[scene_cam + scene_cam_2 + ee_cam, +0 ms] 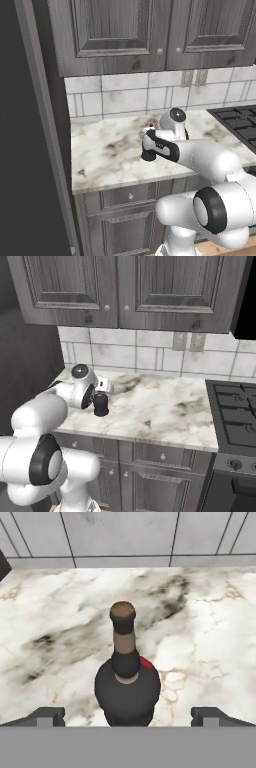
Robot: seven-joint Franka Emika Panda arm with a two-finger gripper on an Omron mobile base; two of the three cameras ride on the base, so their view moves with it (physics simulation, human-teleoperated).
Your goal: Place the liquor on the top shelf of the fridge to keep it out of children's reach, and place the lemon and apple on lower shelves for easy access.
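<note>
- Hovering over the marble counter [165,406] — gripper [128,716] sits low, just above the liquor [127,684].
- Fingers [47,716] spread wide, one on each side of the bottle body, clear gaps both sides, nothing pinched.
- Liquor stands upright on the counter, nearer the front edge than the tiled backsplash [125,534], toward the counter's left end in the right base view.
- Brownish stopper on top; a sliver of red [146,663] shows behind the bottle's shoulder — can't tell what it is.
- Left base view: the arm's wrist covers most of the bottle, dark base just visible [148,156].
- Stove [235,416] sits at the counter's right end, well apart from the bottle.
- Grey cupboards [120,286] above.
</note>
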